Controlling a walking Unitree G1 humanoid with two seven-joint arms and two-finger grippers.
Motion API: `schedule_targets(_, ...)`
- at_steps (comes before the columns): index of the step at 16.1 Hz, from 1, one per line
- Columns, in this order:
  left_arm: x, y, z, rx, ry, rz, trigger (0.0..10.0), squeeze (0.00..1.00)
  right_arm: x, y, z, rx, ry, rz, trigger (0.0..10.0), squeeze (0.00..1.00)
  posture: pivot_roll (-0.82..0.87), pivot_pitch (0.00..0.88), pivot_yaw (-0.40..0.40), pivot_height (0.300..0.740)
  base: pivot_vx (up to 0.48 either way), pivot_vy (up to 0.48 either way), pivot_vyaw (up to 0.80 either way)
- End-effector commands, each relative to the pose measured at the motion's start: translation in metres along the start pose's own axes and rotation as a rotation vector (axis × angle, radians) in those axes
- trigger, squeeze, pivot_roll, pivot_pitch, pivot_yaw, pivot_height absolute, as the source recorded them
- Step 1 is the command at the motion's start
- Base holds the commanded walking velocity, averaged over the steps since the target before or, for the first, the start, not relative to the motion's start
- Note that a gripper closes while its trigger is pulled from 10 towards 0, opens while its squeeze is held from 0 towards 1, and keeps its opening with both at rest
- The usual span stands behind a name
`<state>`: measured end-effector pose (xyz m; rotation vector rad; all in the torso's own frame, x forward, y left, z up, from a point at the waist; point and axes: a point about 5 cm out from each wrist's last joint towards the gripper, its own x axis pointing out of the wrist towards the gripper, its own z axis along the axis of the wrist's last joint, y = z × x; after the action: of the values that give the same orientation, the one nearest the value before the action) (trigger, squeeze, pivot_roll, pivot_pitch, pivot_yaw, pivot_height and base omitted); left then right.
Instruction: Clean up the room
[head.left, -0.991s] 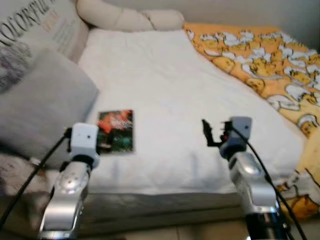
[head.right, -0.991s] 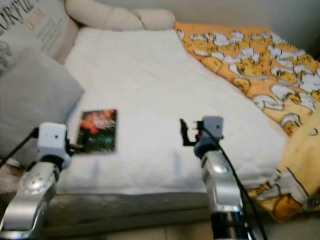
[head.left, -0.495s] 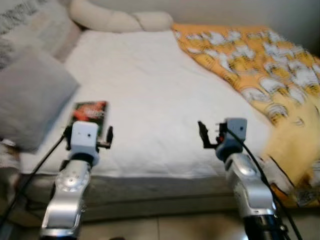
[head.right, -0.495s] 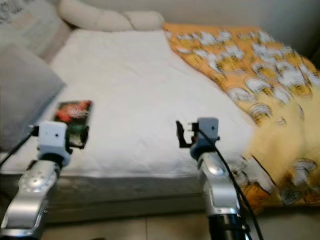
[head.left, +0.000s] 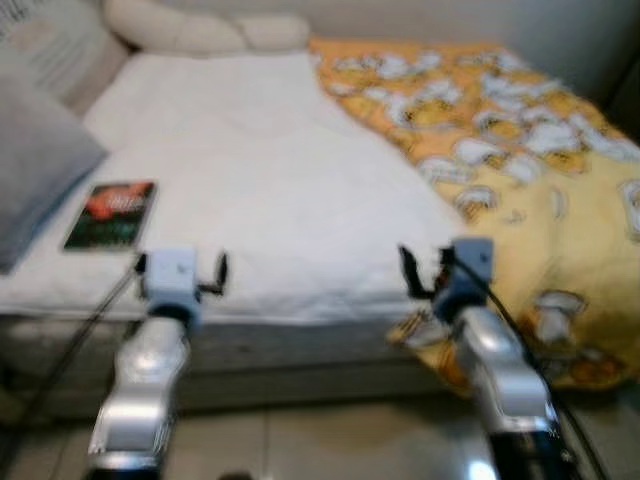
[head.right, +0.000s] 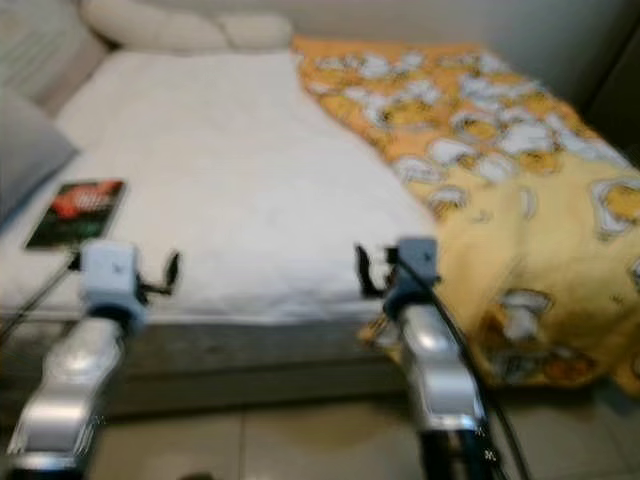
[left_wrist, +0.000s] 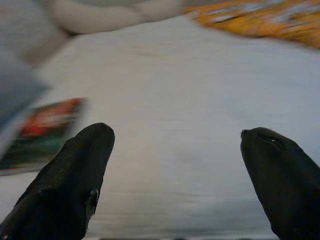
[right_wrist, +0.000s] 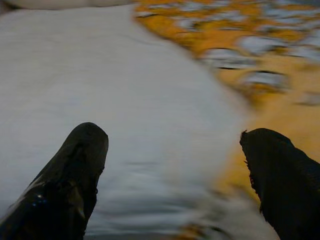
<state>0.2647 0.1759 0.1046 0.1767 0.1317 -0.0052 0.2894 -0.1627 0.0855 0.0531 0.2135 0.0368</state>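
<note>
- At far left of the left eye frame: grey pillow (head.left: 35, 165) leaning over the white bed (head.left: 250, 170), printed cushion (head.left: 45, 40) behind it in the upper left corner.
- Just right of the pillow, left of centre: book (head.left: 110, 213) with a red and dark green cover, lying flat on the sheet near the bed's front edge, touching nothing else. Likely the thing to tidy, judged from the task alone.
- Lower left: left gripper (head.left: 182, 272) held in the air before the bed edge, fingers (left_wrist: 80, 165) spread wide and empty, book off to one side in the left wrist view.
- Upper centre: long cream bolster (head.left: 200, 30) across the head of the bed.
- Lower right of centre: right gripper (head.left: 425, 272) also raised short of the mattress, fingers (right_wrist: 75, 170) released, holding nothing, aimed at the seam where sheet meets blanket.
- Right half: yellow blanket (head.left: 520, 160) with a white pattern, rumpled and spilling off the front edge toward the tiled floor (head.left: 320, 440).
- Risks from here: all views blurred, so aim on the thin flat book may be off; fingers could slide over the cover or pinch the sheet instead; a hasty tug on the hanging blanket could drag it fully onto the floor.
</note>
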Motion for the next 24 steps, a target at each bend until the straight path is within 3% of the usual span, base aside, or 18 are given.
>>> schedule_targets(1, 0.0023, 0.0063, 0.0067, -0.008, -0.028, 0.024, 10.0, 0.72, 0.0013, 0.0012, 0.0061, 0.005, -0.018, -0.001, 10.0, 0.91, 0.06, 0.000, -0.006, 0.740, 0.000, 0.000, 0.00)
schedule_targets(2, 0.0030, 0.0061, 0.0099, -0.026, -0.052, 0.021, 10.0, 0.72, 0.0019, 0.0004, 0.0060, 0.005, -0.015, -0.004, 10.0, 0.00, 0.06, 0.000, -0.006, 0.740, 0.000, 0.000, 0.00)
schedule_targets(4, 0.0034, 0.0036, 0.0118, -0.009, -0.059, -0.021, 10.0, 0.74, 0.0026, 0.0001, 0.0069, 0.002, -0.014, -0.004, 10.0, 0.00, 0.06, 0.000, -0.005, 0.740, 0.000, 0.000, 0.00)
schedule_targets(6, 0.0043, 0.0018, 0.0116, -0.045, -0.053, -0.040, 10.0, 0.75, 0.0039, -0.0005, 0.0080, 0.006, -0.011, -0.005, 10.0, 0.00, 0.06, 0.000, -0.006, 0.740, 0.129, 0.000, 0.00)
schedule_targets(24, 0.0083, 0.0036, 0.0119, -0.045, -0.049, -0.037, 10.0, 0.75, 0.0102, -0.0020, 0.0110, -0.029, -0.001, 0.018, 10.0, 0.00, 0.07, 0.000, -0.006, 0.740, 0.344, 0.000, -0.04)
